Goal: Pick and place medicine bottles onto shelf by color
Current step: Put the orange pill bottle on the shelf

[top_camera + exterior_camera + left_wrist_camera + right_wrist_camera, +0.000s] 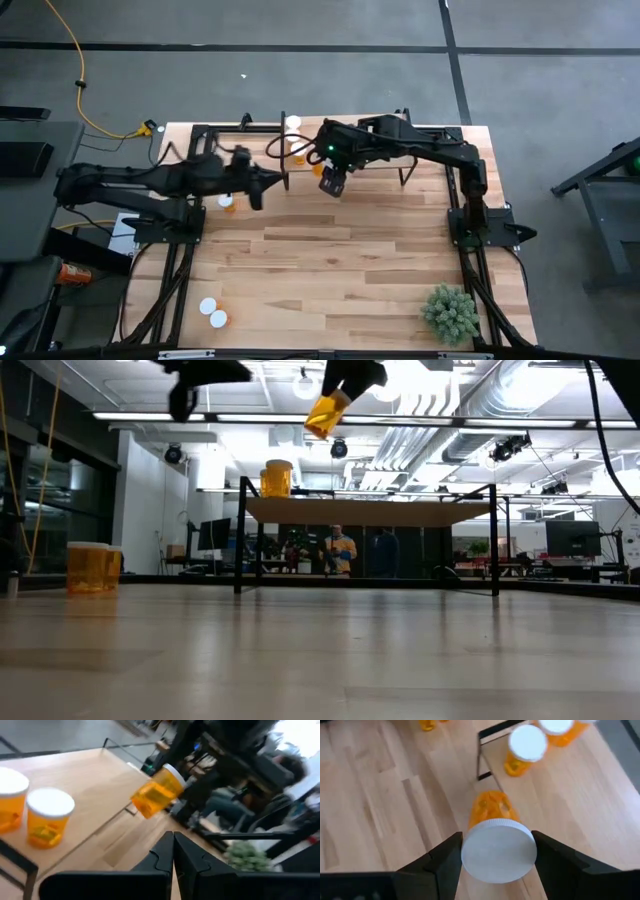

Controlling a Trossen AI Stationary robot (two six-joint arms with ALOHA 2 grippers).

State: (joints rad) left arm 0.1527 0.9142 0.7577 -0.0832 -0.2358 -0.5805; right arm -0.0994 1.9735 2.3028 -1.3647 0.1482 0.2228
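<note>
A: Starting from the high view, what are the right arm's jaws point(332, 184) doing?
B: They are clamping a bottle point(328, 183) of orange plastic, held in the air at upper centre of the frame, just in front of the shelf point(380, 150). The right arm is reaching in from its base at the right and bending across the shelf.

A: And the left arm?
B: It is stretching in from the left edge, its jaws point(268, 182) pressed together with nothing between them, ending near the shelf's left end. One bottle point(229, 203) is sitting just below that arm, two more point(213, 313) are standing at lower left, and the plant point(451, 312) is sitting at lower right.

A: What is the low view showing?
B: The carried bottle point(325, 415) is hanging tilted at the top centre, above the shelf point(370, 512). One bottle point(277, 478) is standing upright on the shelf's left part. Bottles point(92, 568) are standing on the worktop point(320, 650) at the left; I cannot tell how many.

A: The left wrist view?
B: The left jaws point(173, 852) are closed on each other, empty. The carried bottle point(158, 791) is tilting in mid frame, and two capped bottles point(47, 816) are standing on the shelf at the left.

A: And the right wrist view?
B: The right jaws point(497, 851) are gripping the white cap point(499, 851) on both sides, the orange body pointing away. Three bottles point(522, 749) are standing on the shelf at the upper right.
</note>
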